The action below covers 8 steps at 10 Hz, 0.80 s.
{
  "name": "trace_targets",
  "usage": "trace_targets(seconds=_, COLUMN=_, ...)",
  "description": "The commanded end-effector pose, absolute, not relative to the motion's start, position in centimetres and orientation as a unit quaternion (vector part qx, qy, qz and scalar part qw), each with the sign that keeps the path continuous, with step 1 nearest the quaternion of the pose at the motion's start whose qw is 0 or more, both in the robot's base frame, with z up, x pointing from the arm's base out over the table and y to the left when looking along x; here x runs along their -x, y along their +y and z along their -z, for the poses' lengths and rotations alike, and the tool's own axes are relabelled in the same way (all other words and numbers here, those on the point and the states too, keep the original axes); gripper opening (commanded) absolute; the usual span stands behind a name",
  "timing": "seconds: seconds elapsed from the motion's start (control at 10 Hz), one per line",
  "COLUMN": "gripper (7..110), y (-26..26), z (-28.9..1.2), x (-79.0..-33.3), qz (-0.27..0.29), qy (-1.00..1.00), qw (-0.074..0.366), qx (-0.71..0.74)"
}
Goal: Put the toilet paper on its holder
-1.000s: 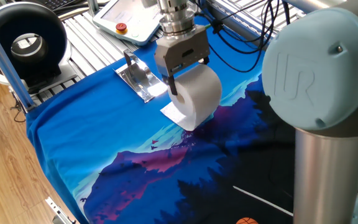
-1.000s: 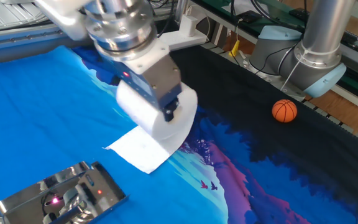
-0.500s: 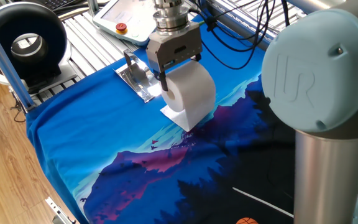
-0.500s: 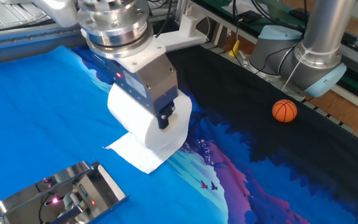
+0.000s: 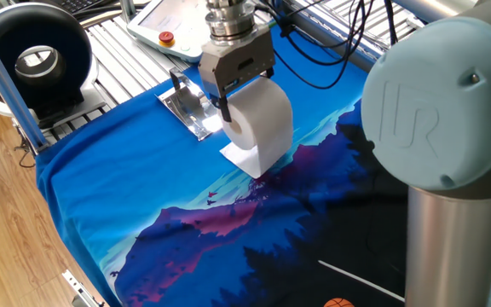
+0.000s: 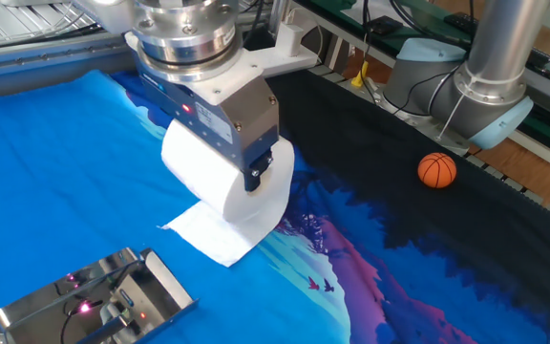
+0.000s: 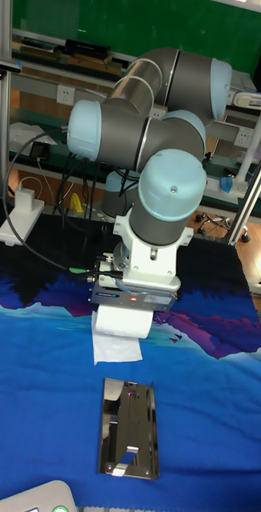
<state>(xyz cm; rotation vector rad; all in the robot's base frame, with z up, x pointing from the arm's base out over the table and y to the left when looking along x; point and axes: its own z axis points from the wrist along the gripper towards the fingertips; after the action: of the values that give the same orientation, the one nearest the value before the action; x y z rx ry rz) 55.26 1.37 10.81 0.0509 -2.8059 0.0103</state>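
My gripper [image 5: 247, 104] is shut on the toilet paper [image 5: 262, 128], a fat white roll held with its axis level just above the blue cloth. One finger [image 6: 257, 175] presses the roll's end face; the other finger is hidden behind the roll. The toilet paper [image 6: 220, 182] trails a loose sheet [image 6: 208, 234] that lies on the cloth. The holder [image 5: 191, 107], a shiny silver plate with an upright arm, lies close beside the roll on its left. In the tall fixed view the holder [image 7: 129, 428] lies below the toilet paper [image 7: 122, 322] and the gripper [image 7: 134, 301].
A white pendant with a red button [image 5: 174, 27] lies behind the holder. A black ring-shaped device [image 5: 37, 53] stands at the far left. An orange ball [image 6: 437, 170] rests on the dark cloth, near a second arm's base [image 6: 475, 81]. The arm's large joint [image 5: 441, 128] fills the right foreground.
The gripper has carried the roll a short way toward the holder. The loose sheet still trails on the cloth, and the holder has not moved.
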Motion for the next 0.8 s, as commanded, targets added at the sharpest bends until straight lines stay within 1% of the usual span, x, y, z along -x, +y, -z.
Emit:
trace_targets(seconds=0.0, gripper=7, y=1.5, z=-11.1, x=-55.5, qz=-0.004, qy=-0.987, qw=0.161, qx=-0.018)
trace_targets(seconds=0.3, gripper=7, y=1.2, z=-11.1, x=-55.5, qz=-0.007, qy=-0.987, qw=0.161, qx=-0.005)
trace_targets(seconds=0.4, gripper=7, y=1.6, z=-10.8, x=-56.3, qz=-0.003, qy=-0.989, qw=0.145, qx=0.029)
trace_targets(seconds=0.5, gripper=7, y=2.4, z=-10.8, x=-56.4, qz=0.003, qy=-0.986, qw=0.145, qx=0.081)
trace_targets(seconds=0.6, gripper=7, y=2.4, z=-10.8, x=-56.3, qz=-0.003, qy=-0.981, qw=0.147, qx=0.127)
trace_targets(seconds=0.7, gripper=7, y=1.3, z=-10.8, x=-56.2, qz=-0.024, qy=-0.979, qw=0.146, qx=0.139)
